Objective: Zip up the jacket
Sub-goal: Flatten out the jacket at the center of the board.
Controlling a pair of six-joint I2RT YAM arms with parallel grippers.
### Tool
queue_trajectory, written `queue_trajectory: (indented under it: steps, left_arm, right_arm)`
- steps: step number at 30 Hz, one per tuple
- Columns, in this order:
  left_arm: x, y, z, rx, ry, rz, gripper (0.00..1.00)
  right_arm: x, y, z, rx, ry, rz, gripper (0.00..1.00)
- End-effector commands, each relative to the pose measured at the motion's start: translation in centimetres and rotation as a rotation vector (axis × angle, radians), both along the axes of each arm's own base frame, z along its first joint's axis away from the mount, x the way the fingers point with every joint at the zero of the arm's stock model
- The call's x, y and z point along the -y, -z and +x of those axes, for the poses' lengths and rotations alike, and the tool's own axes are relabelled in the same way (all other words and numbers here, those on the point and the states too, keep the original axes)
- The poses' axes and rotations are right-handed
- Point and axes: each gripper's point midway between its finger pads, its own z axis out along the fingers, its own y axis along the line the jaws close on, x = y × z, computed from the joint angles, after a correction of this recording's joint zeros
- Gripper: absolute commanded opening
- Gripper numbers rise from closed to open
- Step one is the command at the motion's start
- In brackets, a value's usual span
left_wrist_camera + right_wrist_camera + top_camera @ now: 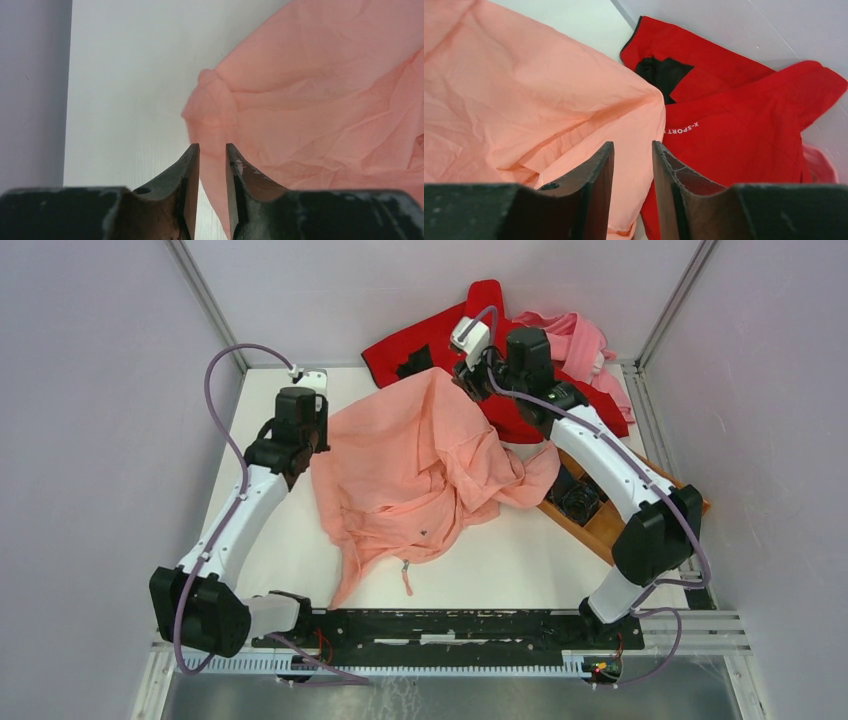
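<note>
**Operator:** List the containers and their contents.

**Technician:** There is one wooden tray (612, 532) at the right edge of the table (270, 540), partly under the right arm (610, 465). It holds a black item (578, 498), which is too small here to identify.

**Operator:** Where is the jacket?

**Technician:** The jacket (420, 460) lies crumpled at mid-table between the arms. Its far corner overlaps the red garment (440, 345), and one fold reaches the tray.

**Operator:** What is the state of the grippers?

**Technician:** The left gripper (212, 147) has its jaws slightly parted and grips nothing. It is over the jacket's left edge. The right gripper (633, 145) also has its jaws parted with nothing clamped, over the jacket's corner beside the red garment.

**Operator:** How do the views differ?

**Technician:** Only the right wrist view resolves the white lettering (681, 128) on the red garment. Only the overhead view shows the tray and most of the paler pink garment (575, 340).
</note>
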Motion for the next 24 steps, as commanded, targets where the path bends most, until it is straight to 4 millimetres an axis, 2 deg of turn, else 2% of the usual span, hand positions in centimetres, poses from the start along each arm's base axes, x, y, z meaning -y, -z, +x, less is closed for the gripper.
queue_trajectory:
  steps: [1, 3, 7, 9, 12, 14, 15, 19, 21, 24]
  left_arm:
    - [-0.2, -2.6, 0.3, 0.08, -0.014, -0.019, 0.39]
    - [-0.2, -3.1, -0.5, 0.092, -0.014, -0.038, 0.51]
    - [0.9, -4.7, -2.6, 0.134, 0.042, -0.117, 0.67]
    - [2.8, -6.0, -3.8, 0.178, 0.134, -0.208, 0.73]
    - [7.9, -7.0, -5.8, 0.236, 0.354, -0.441, 0.83]
    - [11.6, -7.6, -7.0, 0.272, 0.513, -0.642, 0.84]
    - [12.9, -7.7, -7.4, 0.279, 0.55, -0.749, 0.83]
    - [16.1, -6.4, -8.6, 0.227, 0.584, -1.192, 0.74]
    - [17.5, -5.1, -9.0, 0.198, 0.587, -1.23, 0.71]
    - [21.1, -3.5, -9.9, 0.185, 0.613, -1.081, 0.72]
  right_arm:
    - [-0.8, -1.3, -2.7, 0.011, -0.116, 0.016, 0.46]
    - [-0.6, -0.7, -4.8, -0.006, -0.183, 0.013, 0.52]
    - [1.0, 0.8, -9.8, -0.043, -0.294, 0.066, 0.61]
    - [2.5, 1.5, -11.9, -0.048, -0.319, 0.123, 0.65]
    - [4.8, 3.2, -14.2, -0.083, -0.338, 0.217, 0.68]
    - [6.5, 4.6, -14.6, -0.126, -0.313, 0.275, 0.7]
    - [7.2, 5.1, -14.7, -0.134, -0.293, 0.304, 0.71]
    - [9.6, 7.6, -15.2, -0.177, -0.205, 0.377, 0.73]
    - [10.5, 8.2, -15.1, -0.185, -0.162, 0.39, 0.76]
    - [12.0, 8.9, -14.7, -0.201, -0.084, 0.428, 0.78]
